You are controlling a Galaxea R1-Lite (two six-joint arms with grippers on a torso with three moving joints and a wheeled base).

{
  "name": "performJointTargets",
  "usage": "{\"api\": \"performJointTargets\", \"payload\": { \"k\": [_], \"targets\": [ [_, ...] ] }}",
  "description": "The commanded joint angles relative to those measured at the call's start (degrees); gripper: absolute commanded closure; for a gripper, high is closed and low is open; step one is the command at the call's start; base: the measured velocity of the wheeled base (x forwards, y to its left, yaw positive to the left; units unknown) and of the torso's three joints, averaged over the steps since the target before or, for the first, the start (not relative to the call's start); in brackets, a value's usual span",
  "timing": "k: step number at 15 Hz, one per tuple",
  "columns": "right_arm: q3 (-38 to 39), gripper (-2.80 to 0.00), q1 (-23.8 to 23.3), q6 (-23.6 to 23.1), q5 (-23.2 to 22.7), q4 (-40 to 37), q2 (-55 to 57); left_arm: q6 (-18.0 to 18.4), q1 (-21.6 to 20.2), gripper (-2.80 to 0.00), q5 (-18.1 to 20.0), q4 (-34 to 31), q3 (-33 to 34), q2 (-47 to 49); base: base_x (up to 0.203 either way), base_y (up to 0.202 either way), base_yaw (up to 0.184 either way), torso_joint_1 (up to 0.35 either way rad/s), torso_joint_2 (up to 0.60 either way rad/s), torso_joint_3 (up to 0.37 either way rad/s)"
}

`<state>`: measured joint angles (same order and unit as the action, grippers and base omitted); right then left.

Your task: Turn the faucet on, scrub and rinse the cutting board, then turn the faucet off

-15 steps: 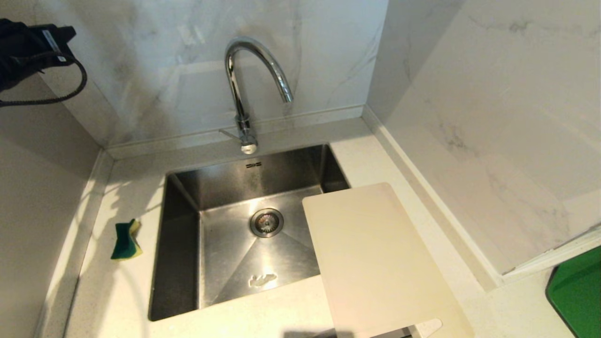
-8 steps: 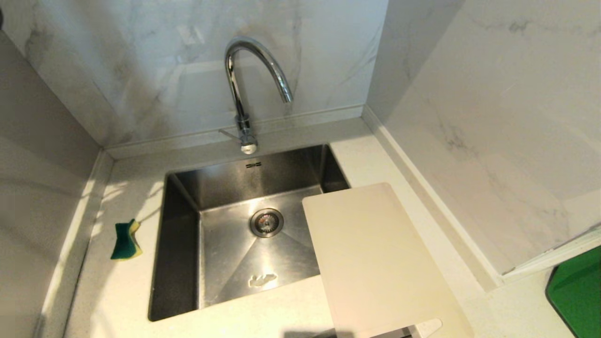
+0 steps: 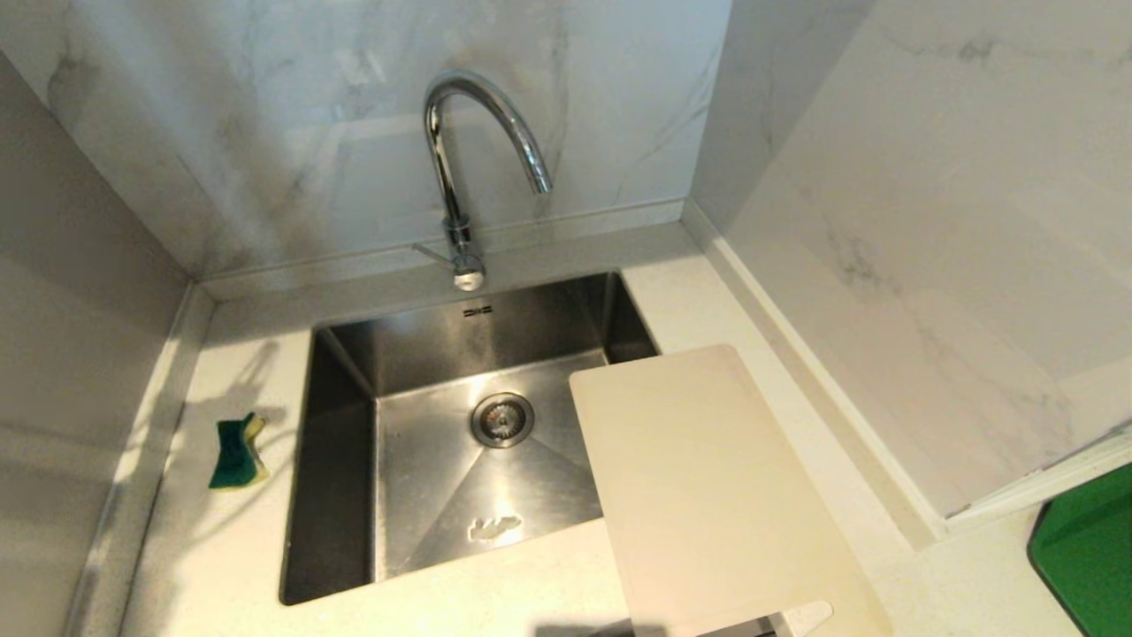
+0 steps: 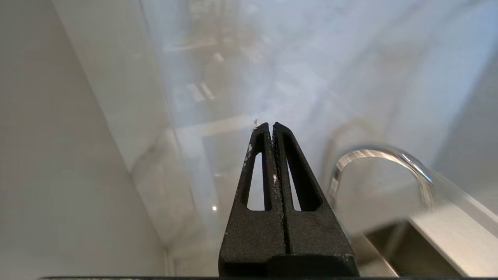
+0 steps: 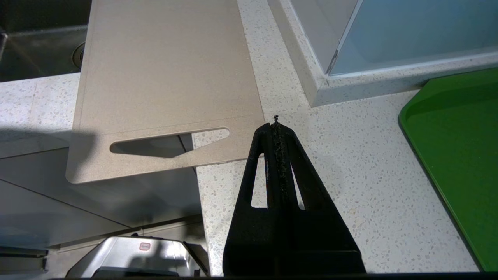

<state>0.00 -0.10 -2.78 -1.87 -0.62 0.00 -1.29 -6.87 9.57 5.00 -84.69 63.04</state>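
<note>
Head view: cutting board (image 3: 707, 487) flat, long axis near-to-far, slot nearest robot, both grippers closed, empty.

The left gripper (image 4: 271, 125) has matte black, rough-textured tapered fingers with long triangular cut-outs, ridged inner faces and white flecks on the edges. The right gripper (image 5: 275, 123) is alike, with dark fuzz at its tip.

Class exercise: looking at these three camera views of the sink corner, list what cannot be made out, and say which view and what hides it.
- Cutting board: its near end is cut off by the head view's bottom edge.
- Green tray: mostly outside the head view's right edge.
- Faucet: blurred in the left wrist view, its base hidden behind the left end effector.
- Whether water runs: no stream shows under the faucet.
</note>
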Motion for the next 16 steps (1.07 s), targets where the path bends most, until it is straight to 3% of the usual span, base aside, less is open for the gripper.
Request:
{"api": "performJointTargets", "payload": {
  "k": [1,6,10,13,16],
  "targets": [
    [0.0,0.0,0.0,0.0,-0.1,0.0,0.0,0.0,0.0,0.0,1.2,0.0,10.0,-13.1,0.0,0.0,0.0,0.0,0.0,0.0],
    [0.1,0.0,0.0,0.0,-0.1,0.0,0.0,0.1,0.3,0.0,2.9,-0.3,32.2,-31.3,0.0,0.0,0.0,0.0,0.0,0.0],
    [0.0,0.0,0.0,0.1,0.0,0.0,0.0,0.1,1.2,0.0,4.9,-0.4,46.0,-42.6,0.0,0.0,0.0,0.007,0.0,-0.001],
    [0.0,0.0,0.0,0.1,0.0,0.0,0.0,-1.4,2.1,0.0,3.9,0.1,52.8,-47.1,0.0,0.0,0.0,0.0,0.0,0.0],
    [0.0,0.0,0.0,0.1,0.0,0.0,0.0,-3.2,2.1,0.0,3.5,0.3,54.6,-47.1,0.0,0.0,0.0,0.0,0.0,0.0]
  ]
}}
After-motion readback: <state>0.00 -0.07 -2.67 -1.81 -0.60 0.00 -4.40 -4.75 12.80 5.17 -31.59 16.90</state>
